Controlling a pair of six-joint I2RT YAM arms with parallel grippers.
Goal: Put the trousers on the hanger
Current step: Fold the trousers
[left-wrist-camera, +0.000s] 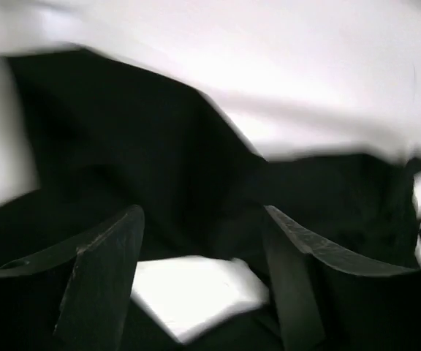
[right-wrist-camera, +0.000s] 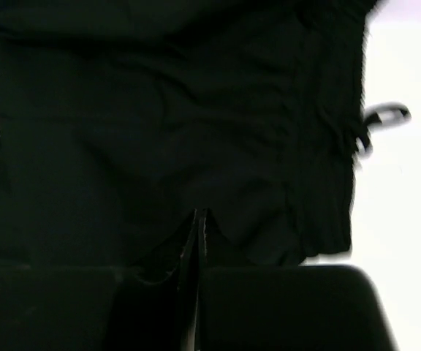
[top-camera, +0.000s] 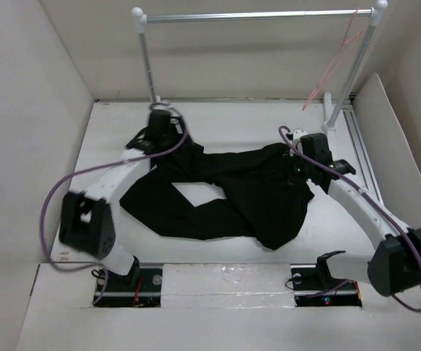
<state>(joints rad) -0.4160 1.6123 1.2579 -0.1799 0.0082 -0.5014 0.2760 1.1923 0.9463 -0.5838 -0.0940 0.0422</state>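
Observation:
The black trousers (top-camera: 232, 190) lie crumpled across the middle of the table, legs bent toward the left. My left gripper (top-camera: 154, 140) hovers over the far-left end of the fabric. In the left wrist view its jaws (left-wrist-camera: 202, 219) stand wide apart, with trousers (left-wrist-camera: 123, 131) and a patch of white table between them. My right gripper (top-camera: 299, 170) is at the right end of the trousers. In the right wrist view its fingers (right-wrist-camera: 199, 216) are pressed together, above the puckered black fabric (right-wrist-camera: 159, 110) near the waistband. The pinkish-red hanger (top-camera: 340, 53) hangs from the rail at the far right.
A silver rail (top-camera: 254, 14) on white posts spans the back of the table. White walls enclose the left, back and right sides. A drawstring end (right-wrist-camera: 386, 117) sticks out of the waistband onto the white table.

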